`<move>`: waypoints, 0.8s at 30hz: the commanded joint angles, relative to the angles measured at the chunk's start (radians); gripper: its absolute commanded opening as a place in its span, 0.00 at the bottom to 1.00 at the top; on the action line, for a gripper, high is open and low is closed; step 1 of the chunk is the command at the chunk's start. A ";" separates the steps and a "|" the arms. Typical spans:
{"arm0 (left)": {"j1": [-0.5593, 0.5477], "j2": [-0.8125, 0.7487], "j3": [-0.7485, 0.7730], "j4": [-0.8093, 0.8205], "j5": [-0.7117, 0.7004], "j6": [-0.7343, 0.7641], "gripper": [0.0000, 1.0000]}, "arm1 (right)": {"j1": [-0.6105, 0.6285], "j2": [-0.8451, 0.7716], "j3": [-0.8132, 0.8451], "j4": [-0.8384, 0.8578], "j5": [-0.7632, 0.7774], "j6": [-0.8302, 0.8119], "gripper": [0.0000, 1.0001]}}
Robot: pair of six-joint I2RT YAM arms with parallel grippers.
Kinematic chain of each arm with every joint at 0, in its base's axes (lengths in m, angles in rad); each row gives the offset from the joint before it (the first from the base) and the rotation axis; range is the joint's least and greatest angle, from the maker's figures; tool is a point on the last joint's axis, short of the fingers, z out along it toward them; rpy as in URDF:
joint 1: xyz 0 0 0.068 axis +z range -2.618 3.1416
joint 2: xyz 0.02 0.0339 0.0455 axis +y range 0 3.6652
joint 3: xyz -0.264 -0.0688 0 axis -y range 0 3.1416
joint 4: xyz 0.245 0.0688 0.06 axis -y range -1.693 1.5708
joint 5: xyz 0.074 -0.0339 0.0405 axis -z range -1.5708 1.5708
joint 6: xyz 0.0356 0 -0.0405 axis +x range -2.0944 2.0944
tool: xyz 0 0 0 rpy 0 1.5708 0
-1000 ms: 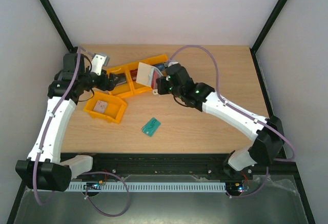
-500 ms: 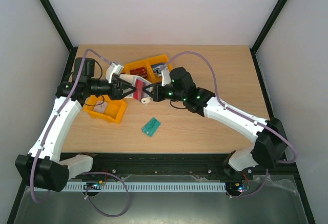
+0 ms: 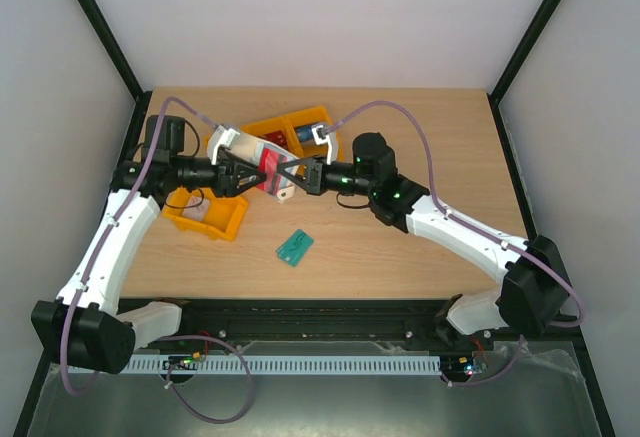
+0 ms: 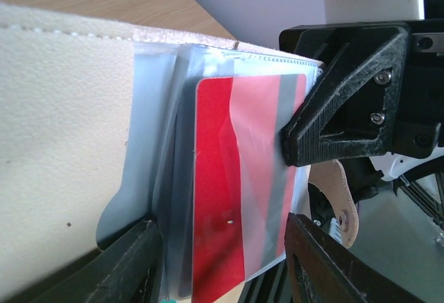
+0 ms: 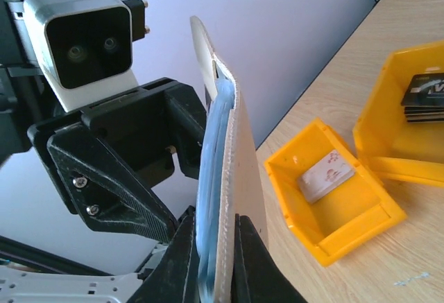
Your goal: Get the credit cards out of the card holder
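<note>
The beige card holder (image 3: 262, 156) is held up in the air between both arms, above the yellow bins. My right gripper (image 3: 291, 176) is shut on its edge; in the right wrist view (image 5: 215, 217) the fingers pinch the beige cover (image 5: 244, 171) and its blue-grey inner layers. In the left wrist view a dark red credit card (image 4: 225, 192) sits in a clear pocket against the beige cover (image 4: 62, 130). My left gripper (image 4: 223, 225) is open, its fingers (image 4: 125, 265) on either side of that pocket. The left gripper (image 3: 248, 170) meets the holder from the left. Pale cards in the holder are not visible.
A yellow bin (image 3: 233, 219) at the left holds a pale card (image 5: 325, 174). Two joined yellow bins (image 3: 322, 117) behind hold dark cards (image 5: 424, 96). A green card (image 3: 294, 247) lies flat on the table in front.
My right gripper carried the card holder left and forward from over the back bins. My left gripper swung right to meet it and now straddles the pocket.
</note>
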State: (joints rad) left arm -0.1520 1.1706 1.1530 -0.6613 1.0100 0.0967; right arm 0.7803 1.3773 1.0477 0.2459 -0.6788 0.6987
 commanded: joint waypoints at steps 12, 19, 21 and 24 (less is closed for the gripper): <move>-0.018 0.020 0.069 -0.126 0.220 0.146 0.02 | 0.013 0.044 0.024 0.328 -0.002 0.136 0.02; 0.043 -0.004 0.059 -0.136 0.239 0.176 0.02 | -0.002 0.006 -0.006 0.279 -0.094 0.051 0.10; 0.055 -0.007 0.060 -0.131 0.242 0.175 0.02 | -0.001 0.006 -0.018 0.285 -0.159 0.039 0.22; 0.075 -0.010 0.063 -0.126 0.244 0.171 0.02 | -0.001 -0.010 -0.053 0.281 -0.154 0.027 0.25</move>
State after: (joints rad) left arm -0.0925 1.1786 1.2064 -0.7773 1.1820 0.2428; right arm 0.7658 1.4010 1.0298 0.4362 -0.7658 0.7582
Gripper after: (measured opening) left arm 0.062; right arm 0.242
